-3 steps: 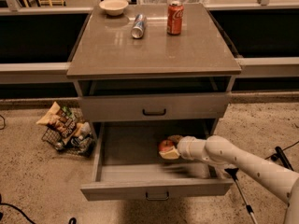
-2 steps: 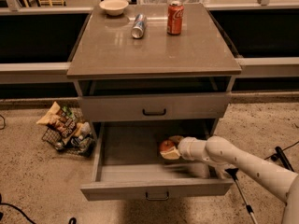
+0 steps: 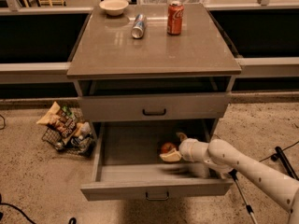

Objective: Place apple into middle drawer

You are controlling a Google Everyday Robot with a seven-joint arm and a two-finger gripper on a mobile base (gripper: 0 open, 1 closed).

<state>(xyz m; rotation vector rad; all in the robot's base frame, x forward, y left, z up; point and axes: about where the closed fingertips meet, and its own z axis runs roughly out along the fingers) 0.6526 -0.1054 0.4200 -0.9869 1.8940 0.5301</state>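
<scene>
The middle drawer (image 3: 140, 189) is pulled out, and its grey floor shows. The red-orange apple (image 3: 167, 147) lies inside it, right of centre. My gripper (image 3: 171, 146) reaches into the drawer from the right on the white arm. Its two tan fingers (image 3: 171, 157) are spread, one in front of the apple and one behind it. They are open around the apple and do not press on it. The closed drawer front (image 3: 117, 108) sits above.
On the cabinet top (image 3: 154, 55) stand a red cola can (image 3: 175, 18), a silver can lying on its side (image 3: 138, 26) and a white bowl (image 3: 114, 6). A wire basket of snack bags (image 3: 64, 129) sits on the floor at the left. A dark cable and pole (image 3: 282, 160) are at the right.
The fingers were shut on the apple inside the drawer. They have now spread apart, and more of the apple shows. The arm has shifted slightly.
</scene>
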